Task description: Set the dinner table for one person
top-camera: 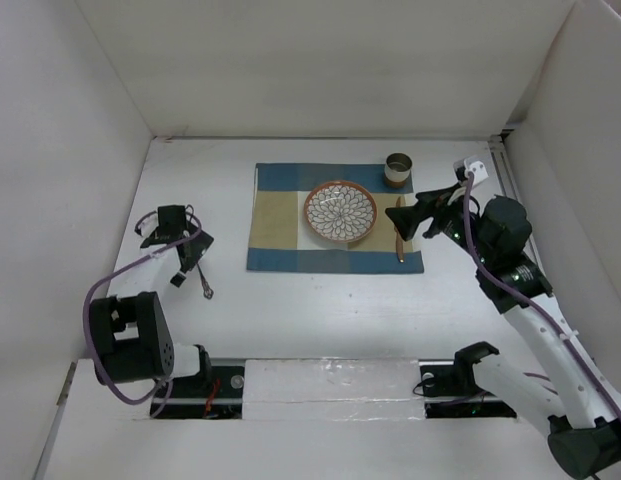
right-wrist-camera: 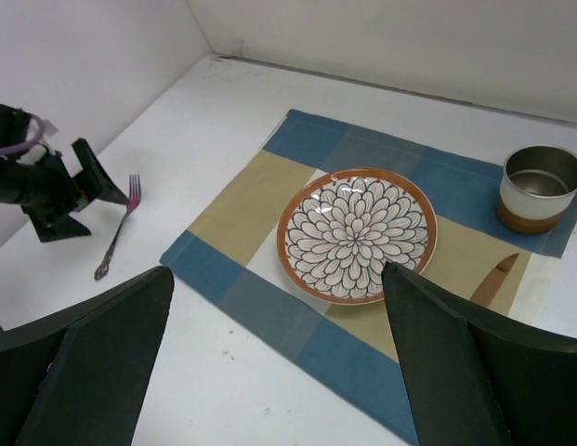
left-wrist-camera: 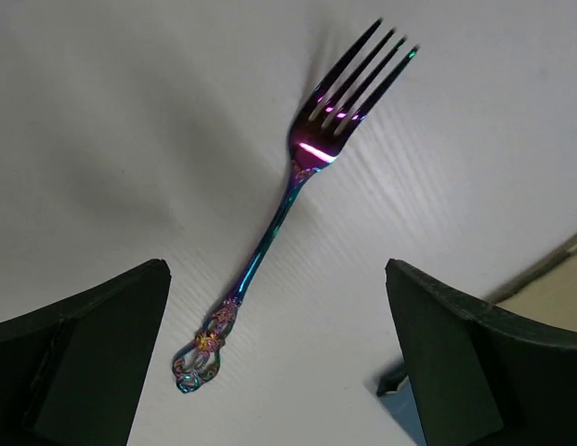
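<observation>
Step in hand, as judged: fork pickup by the left claw [top-camera: 188,262], then placement left of the plate [top-camera: 340,212].

Status:
- Left claw is released, jaws spread wide, nothing gripped. It is hung just above the fork [left-wrist-camera: 277,221], with the handle seen between the two fingers in the wrist view.
- Fork is flat on the bare counter [top-camera: 320,310], well apart from the placemat's [top-camera: 280,215] left edge, ornate handle end toward the arm bases.
- Right claw [top-camera: 400,222] is released and empty too, held over the placemat's right side above the knife [right-wrist-camera: 492,279]. Cup [top-camera: 398,168] is at the far right corner of the mat.
- Plate, knife and cup look placed; the fork appears to be the only piece left.

Notes for a clean grasp:
- Handle is seen diagonal to the jaw line, so the wrist should be turned until the closing direction crosses the shank squarely.
- Slim mid-shank is preferred over tines or the ornate end.
- Fork is thin and flat: fingertips need to be brought right down to the counter before closing, otherwise a skid or a missed pinch is likely.
- Lift should be vertical first, then carried across.
- Drop-off is suggested on the mat's left strip, beside the plate without touching it, tines pointing away from the bases.
- Right claw is best kept where it is, out of the transfer path.
</observation>
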`<state>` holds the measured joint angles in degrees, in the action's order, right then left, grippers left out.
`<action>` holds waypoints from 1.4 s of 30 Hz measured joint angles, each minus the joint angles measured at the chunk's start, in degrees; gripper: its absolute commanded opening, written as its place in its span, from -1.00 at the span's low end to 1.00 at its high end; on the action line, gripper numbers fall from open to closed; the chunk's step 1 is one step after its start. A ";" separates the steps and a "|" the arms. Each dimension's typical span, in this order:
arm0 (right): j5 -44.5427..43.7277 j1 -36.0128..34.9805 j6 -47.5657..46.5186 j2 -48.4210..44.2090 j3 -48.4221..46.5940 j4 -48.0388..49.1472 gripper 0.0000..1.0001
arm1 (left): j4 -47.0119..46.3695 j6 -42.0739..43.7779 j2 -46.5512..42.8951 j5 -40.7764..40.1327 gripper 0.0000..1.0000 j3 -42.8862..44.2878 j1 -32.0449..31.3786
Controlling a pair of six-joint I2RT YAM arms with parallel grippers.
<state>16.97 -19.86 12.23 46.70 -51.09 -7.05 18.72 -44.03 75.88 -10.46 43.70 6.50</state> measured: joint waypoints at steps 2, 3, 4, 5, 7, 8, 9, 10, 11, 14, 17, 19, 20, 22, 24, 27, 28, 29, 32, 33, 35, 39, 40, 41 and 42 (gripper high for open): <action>0.00 -0.13 0.00 0.55 0.26 0.28 1.00 | -2.36 0.00 1.73 0.87 1.00 -2.91 -0.02; 0.00 -0.26 -0.02 0.72 0.28 0.28 1.00 | -3.39 0.00 2.58 1.16 1.00 -4.13 -0.02; -0.07 -0.46 -0.04 0.83 0.31 0.31 1.00 | -4.07 0.13 3.17 0.63 0.97 -4.48 -0.04; -0.07 -0.61 -0.04 0.87 0.31 0.31 1.00 | -6.01 0.09 3.26 1.03 0.95 -4.44 -0.02; -0.09 -1.29 -0.13 0.96 0.31 0.68 1.00 | -8.61 0.37 4.98 0.42 0.78 -4.07 -0.02; -0.11 -1.60 -0.24 1.01 0.31 0.92 1.00 | -10.16 0.48 5.70 0.33 0.66 -3.74 -0.02; -0.13 -1.90 -0.35 1.03 0.31 1.11 1.00 | -11.37 0.59 6.78 0.04 0.51 -3.32 -0.02; -0.17 -2.05 -0.44 1.05 0.31 1.18 1.00 | -12.52 0.72 7.72 -0.22 0.37 -2.78 -0.02; -0.17 -2.21 -0.44 1.05 0.31 1.18 1.00 | -13.66 0.76 8.70 -0.04 0.33 -2.34 -0.02; -0.31 -2.34 -0.46 1.07 0.31 1.22 1.00 | -15.58 0.96 10.49 -0.20 0.29 -1.42 0.00; -0.57 -2.34 -0.46 1.07 0.31 1.31 1.00 | -15.89 0.94 10.62 -0.17 0.29 -1.33 -0.02; -0.70 -2.36 -0.46 1.05 0.31 1.33 1.00 | -15.58 0.90 10.40 -0.57 0.32 -1.33 -0.31; -0.74 -2.34 -0.46 1.03 0.31 1.36 1.00 | -15.10 0.85 10.23 -0.66 0.36 -1.33 -0.59; -0.79 -2.34 -0.46 1.03 0.31 1.42 1.00 | -13.51 0.61 9.64 -0.52 0.36 -1.33 -1.22; -0.90 -2.34 -0.46 0.94 0.31 1.46 1.00 | -11.34 0.61 8.98 -0.26 0.36 -1.36 -1.60; -1.18 -2.34 -0.46 0.39 0.31 1.44 1.00 | -6.75 0.68 8.57 0.15 0.36 -0.50 -1.84; -1.42 -2.34 -0.46 0.00 0.31 1.44 1.00 | -5.07 0.79 8.57 0.48 0.39 -0.04 -1.95; -1.57 -2.34 -0.46 -0.44 0.31 1.40 1.00 | -3.21 0.96 8.61 1.01 0.39 0.44 -1.95; -2.14 -2.34 -0.55 -2.14 0.31 1.42 1.00 | 2.97 1.88 10.60 2.49 0.39 3.39 -2.01; -2.25 -2.34 -0.68 -2.64 0.31 1.44 1.00 | 4.70 2.40 11.89 2.95 0.39 4.87 -2.01; -2.43 -2.36 -0.92 -3.28 0.31 1.40 1.00 | 8.26 3.65 15.21 3.54 0.39 8.22 -2.03; -2.60 -2.36 -1.44 -3.45 0.31 0.98 1.00 | 12.70 5.38 19.47 3.50 0.31 12.63 -2.32; -2.60 -2.36 -1.51 -3.48 0.31 1.01 1.00 | 12.92 5.46 19.54 3.30 0.24 12.68 -2.38; -2.58 -2.36 -1.53 -3.52 0.31 1.01 1.00 | 13.14 5.46 19.54 3.15 0.13 12.68 -2.38; -2.56 -2.36 -1.53 -3.56 0.31 0.98 1.00 | 13.40 5.46 19.54 3.19 0.09 12.70 -2.38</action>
<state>14.41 -22.22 10.70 43.13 -50.78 -6.07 32.12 -38.57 95.42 -7.27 56.40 4.12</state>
